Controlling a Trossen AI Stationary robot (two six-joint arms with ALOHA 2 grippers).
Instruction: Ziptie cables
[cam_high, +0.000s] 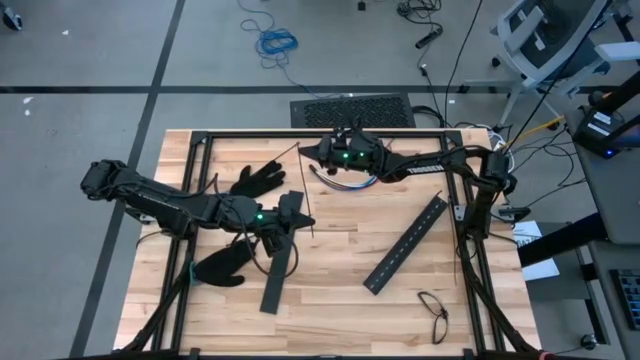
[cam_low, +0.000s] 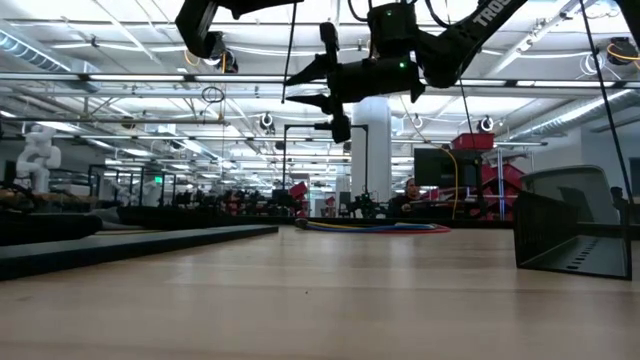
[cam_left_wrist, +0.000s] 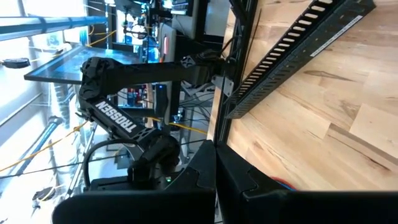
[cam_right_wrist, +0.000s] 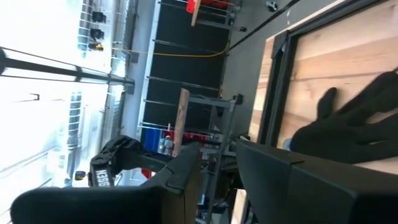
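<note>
The right pincer (cam_high: 312, 151), partly open, hovers near the cables (cam_high: 345, 180) at the counter's far edge – it may slip – while the left pincer (cam_high: 290, 215) is closed, hold unclear.

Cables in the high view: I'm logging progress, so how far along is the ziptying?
Done: nothing visible; the cables lie loose on the table, no tie seen around them. In hand: the right gripper hovers by them; the left gripper, fingers shut, sits by a thin ziptie, grip unclear. Left: wrapping and cinching the bundle.
</note>
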